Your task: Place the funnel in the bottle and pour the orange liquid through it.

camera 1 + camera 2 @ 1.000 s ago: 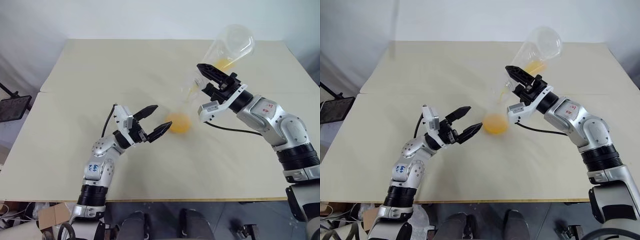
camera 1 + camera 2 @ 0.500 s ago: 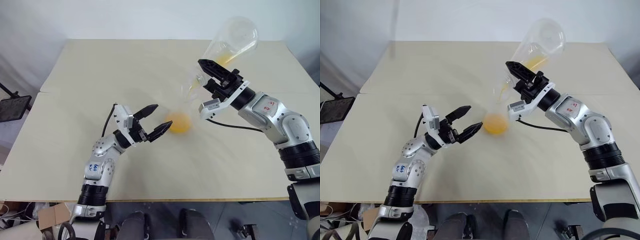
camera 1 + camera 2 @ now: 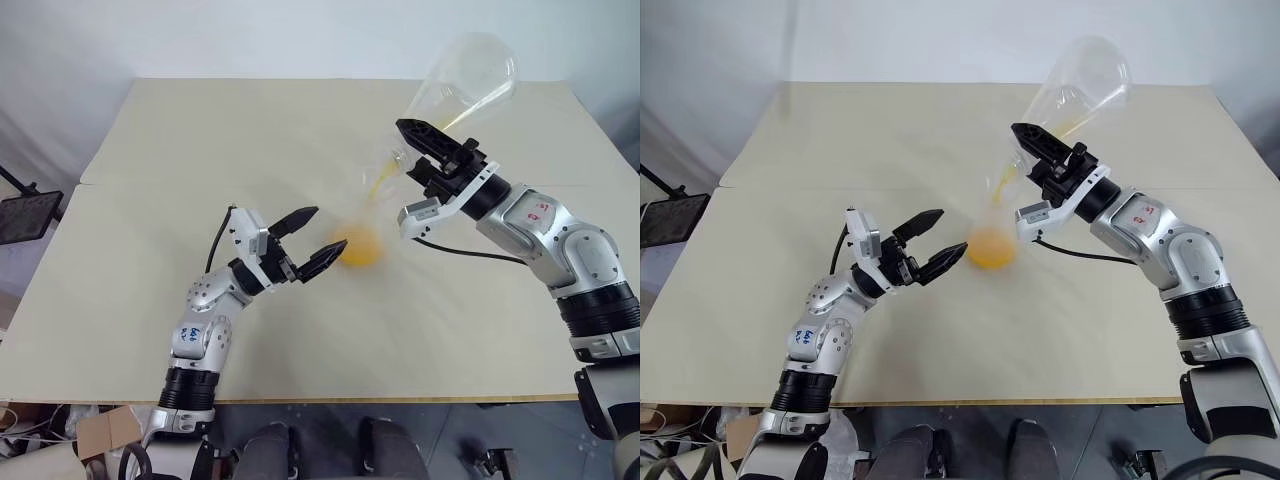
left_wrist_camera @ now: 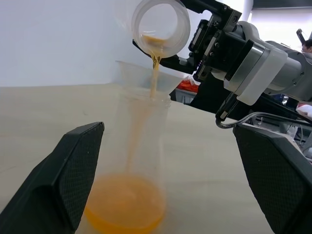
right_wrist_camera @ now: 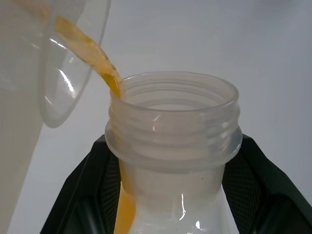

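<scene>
The clear bottle [image 3: 362, 222] stands mid-table with a pool of orange liquid [image 4: 124, 207] in its base. The clear funnel [image 4: 144, 80] sits in its neck. My right gripper [image 3: 420, 150] is shut on the neck of a larger clear vessel [image 3: 465, 75], tipped mouth-down over the funnel. A thin orange stream [image 4: 154, 80] runs from the vessel's mouth [image 5: 173, 122] into the funnel. A little orange remains inside the vessel. My left gripper [image 3: 322, 233] is open beside the bottle's base, and its fingers [image 4: 68, 175] stand apart from the glass.
The beige table [image 3: 200, 130] stretches wide around the bottle, with a seam running across it. A black stand [image 3: 25, 215] sits off the table's left edge. A black cable [image 3: 470, 258] hangs under my right wrist.
The held vessel has tipped a little steeper, its base rising. The orange inside it has thinned to a streak. The left gripper has stayed where it was.
</scene>
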